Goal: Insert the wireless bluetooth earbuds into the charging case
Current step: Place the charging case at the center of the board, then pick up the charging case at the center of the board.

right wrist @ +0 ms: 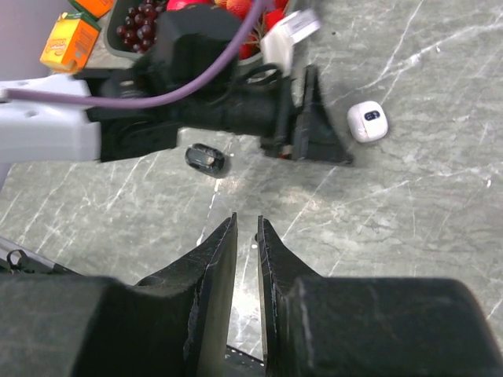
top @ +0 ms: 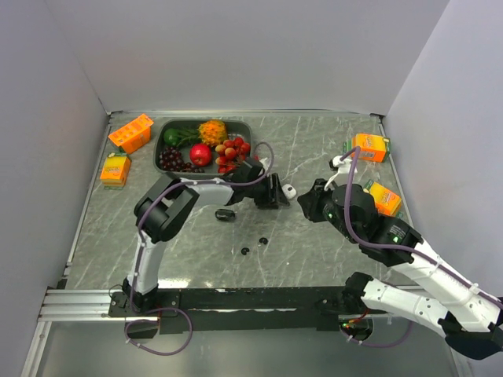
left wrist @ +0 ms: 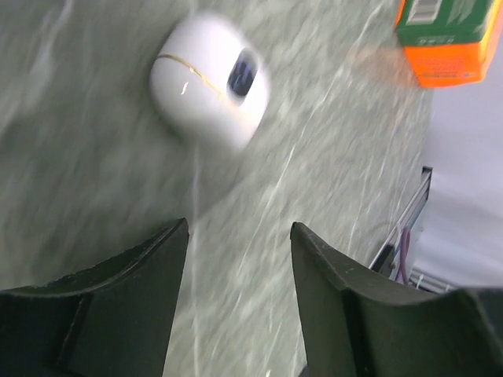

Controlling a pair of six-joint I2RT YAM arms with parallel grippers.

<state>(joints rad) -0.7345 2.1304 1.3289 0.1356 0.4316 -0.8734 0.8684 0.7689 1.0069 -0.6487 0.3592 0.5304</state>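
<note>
my left gripper (left wrist: 240, 236) stands open and empty just beside the white case (left wrist: 209, 80); right gripper (right wrist: 246, 236) is narrow, empty; i should approach the two black earbuds (top: 254, 246) slowly.

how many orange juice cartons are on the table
3: one orange carton by the left wall, one in the far right corner, one nearer beside the right arm. More may be hidden behind the arms.

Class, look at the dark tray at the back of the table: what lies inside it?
The tray holds fruit: dark grapes, a red apple, red berries, an orange spiky fruit and something green. The left arm covers its near right corner.
</note>
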